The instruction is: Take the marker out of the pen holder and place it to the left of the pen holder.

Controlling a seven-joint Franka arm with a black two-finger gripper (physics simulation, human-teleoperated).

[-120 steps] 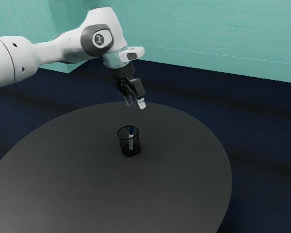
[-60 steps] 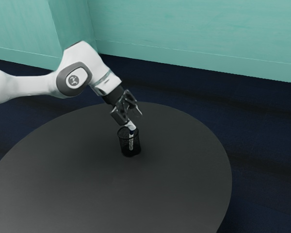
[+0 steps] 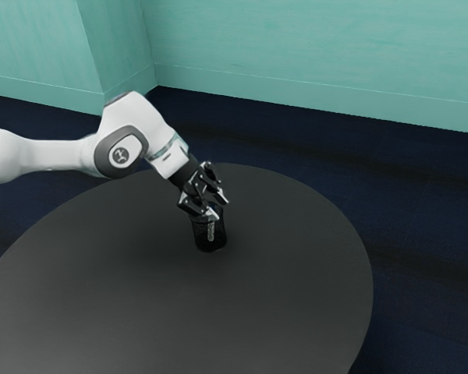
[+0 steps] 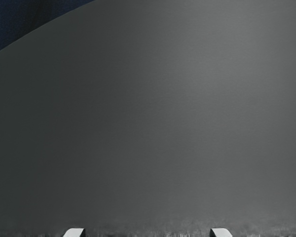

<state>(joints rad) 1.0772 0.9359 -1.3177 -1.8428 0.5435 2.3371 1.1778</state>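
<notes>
The black claw (image 3: 217, 207) is hanging at the top of the pen holder (image 3: 220, 238), tilting down toward the exterior view's right. Its two fingers (image 3: 211, 214) are standing apart, with a clear gap between them, and are not clamping on anything. In the wrist view their pale tips (image 4: 74, 232) are showing at the lower edge, one at each side and well apart. One finger is reaching down in front of the holder's rim in the exterior view, partly covering it; whether it is touching the mesh is impossible to tell.

The marker (image 3: 211, 232) is standing roughly upright inside the holder, directly below the claw — its whitish body is showing through the dark mesh. The fingers are hiding its upper end, so whether that end is lying between them cannot be told.

The pen holder is standing upright on the round dark table (image 3: 288, 273), nearer the far edge in the exterior view. The white arm (image 3: 136, 128) is coming in from the exterior view's left and bending down to the claw. Beyond the table, a dark blue floor (image 3: 398, 195) is stretching back to a teal wall (image 3: 296, 47).
</notes>
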